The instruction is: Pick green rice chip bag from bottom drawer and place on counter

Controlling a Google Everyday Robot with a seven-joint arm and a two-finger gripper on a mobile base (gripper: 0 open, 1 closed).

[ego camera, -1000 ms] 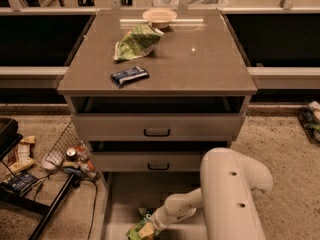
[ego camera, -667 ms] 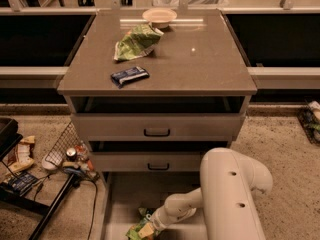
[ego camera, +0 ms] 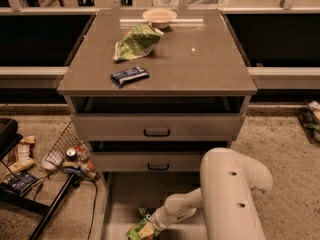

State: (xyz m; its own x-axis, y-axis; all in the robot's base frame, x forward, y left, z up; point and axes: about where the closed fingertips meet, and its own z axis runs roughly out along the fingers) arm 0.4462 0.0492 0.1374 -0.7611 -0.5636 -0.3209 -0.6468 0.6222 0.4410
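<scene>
The bottom drawer [ego camera: 120, 204] stands pulled open at the foot of the cabinet, its grey floor showing. The green rice chip bag [ego camera: 142, 228] lies low in the drawer near the frame's bottom edge, bright green. My gripper [ego camera: 150, 227] reaches down into the drawer from the white arm [ego camera: 225, 194] and sits right at the bag, with a pale yellow finger showing on top of it. The counter [ego camera: 200, 64] is the grey-brown slab on top of the cabinet.
On the counter lie a paler green-and-white bag [ego camera: 137, 40], a dark blue wrapper bar [ego camera: 129, 76] and a white bowl [ego camera: 159, 16]. Two grey drawer fronts [ego camera: 157, 128] with black handles sit above. A wire basket [ego camera: 65, 144] and clutter lie on the floor at left.
</scene>
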